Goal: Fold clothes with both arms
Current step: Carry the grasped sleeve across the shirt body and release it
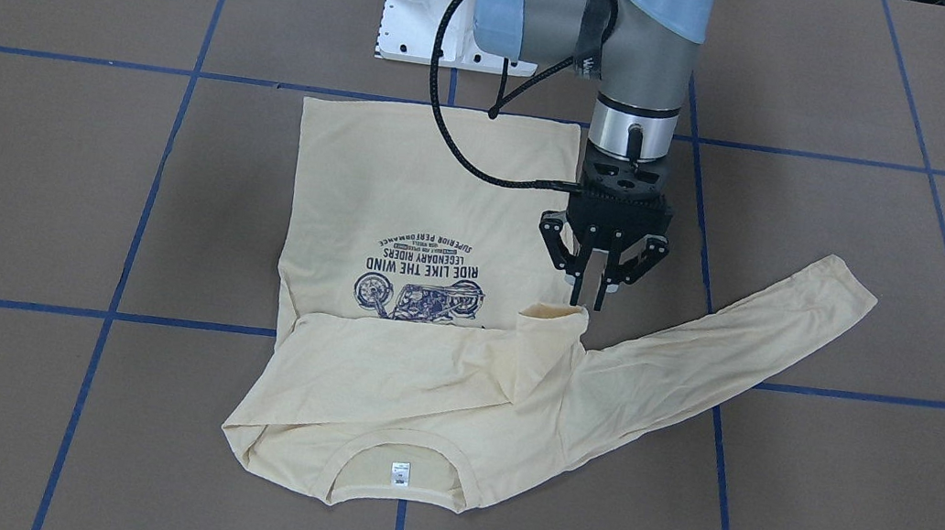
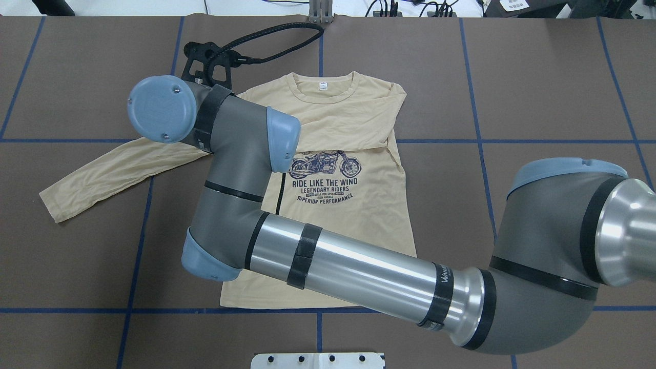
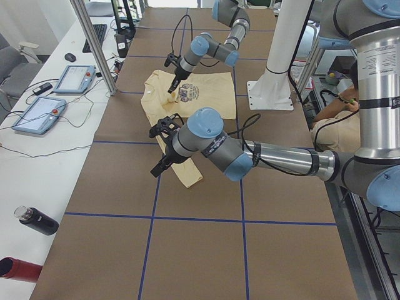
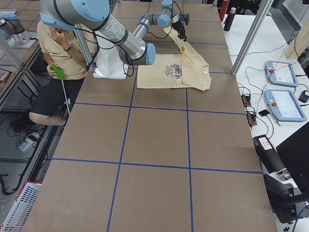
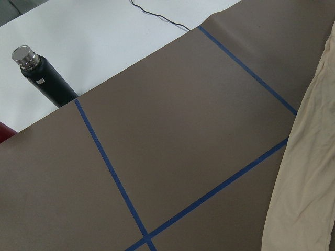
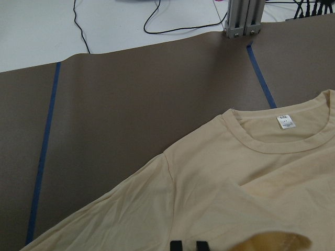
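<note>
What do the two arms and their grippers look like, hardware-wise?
The right arm and left arm are grey tubes with a polished silver forearm, light blue joint caps and black bands, one with white lettering I can't read. The right gripper is black and two-fingered, with black fingertips; a braided black cable loops to it. The left gripper is black too.
</note>
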Action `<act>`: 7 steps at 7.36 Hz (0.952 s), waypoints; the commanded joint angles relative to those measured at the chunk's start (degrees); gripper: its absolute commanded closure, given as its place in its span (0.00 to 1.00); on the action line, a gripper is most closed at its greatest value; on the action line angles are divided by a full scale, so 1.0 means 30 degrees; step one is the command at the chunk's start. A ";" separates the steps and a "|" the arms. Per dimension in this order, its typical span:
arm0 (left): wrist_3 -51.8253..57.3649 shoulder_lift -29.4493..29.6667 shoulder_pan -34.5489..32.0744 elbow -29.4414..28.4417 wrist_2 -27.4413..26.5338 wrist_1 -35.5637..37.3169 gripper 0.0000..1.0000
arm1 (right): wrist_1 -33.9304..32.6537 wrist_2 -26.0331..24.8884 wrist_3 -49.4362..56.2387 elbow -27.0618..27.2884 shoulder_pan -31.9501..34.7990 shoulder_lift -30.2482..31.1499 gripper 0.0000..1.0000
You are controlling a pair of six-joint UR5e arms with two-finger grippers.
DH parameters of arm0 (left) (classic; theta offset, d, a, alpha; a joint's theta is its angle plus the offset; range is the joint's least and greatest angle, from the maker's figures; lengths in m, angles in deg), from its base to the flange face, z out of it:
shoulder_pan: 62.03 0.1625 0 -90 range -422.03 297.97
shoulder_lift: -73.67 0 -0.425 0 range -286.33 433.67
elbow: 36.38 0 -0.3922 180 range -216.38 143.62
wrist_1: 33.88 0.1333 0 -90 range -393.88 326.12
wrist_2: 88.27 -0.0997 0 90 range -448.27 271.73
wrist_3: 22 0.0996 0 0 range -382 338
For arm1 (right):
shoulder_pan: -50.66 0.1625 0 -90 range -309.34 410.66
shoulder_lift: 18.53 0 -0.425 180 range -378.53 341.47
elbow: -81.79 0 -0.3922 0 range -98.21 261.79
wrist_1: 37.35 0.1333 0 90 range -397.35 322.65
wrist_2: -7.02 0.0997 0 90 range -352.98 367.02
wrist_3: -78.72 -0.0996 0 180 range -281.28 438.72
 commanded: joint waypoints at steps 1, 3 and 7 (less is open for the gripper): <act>0.0004 -0.0131 0.0029 0.0028 0.0000 0.0000 0.00 | 0.0010 0.0168 -0.0537 -0.1407 0.0008 -0.1318 0.00; -0.0724 -0.0190 0.0029 0.0116 0.0029 -0.0029 0.00 | -0.1442 0.2208 -0.0508 -0.0914 0.0706 -0.1439 0.00; -0.1222 -0.0249 0.2569 0.0088 0.0058 -0.0992 0.00 | -0.6903 0.7137 0.4341 0.9769 0.3958 0.5443 0.00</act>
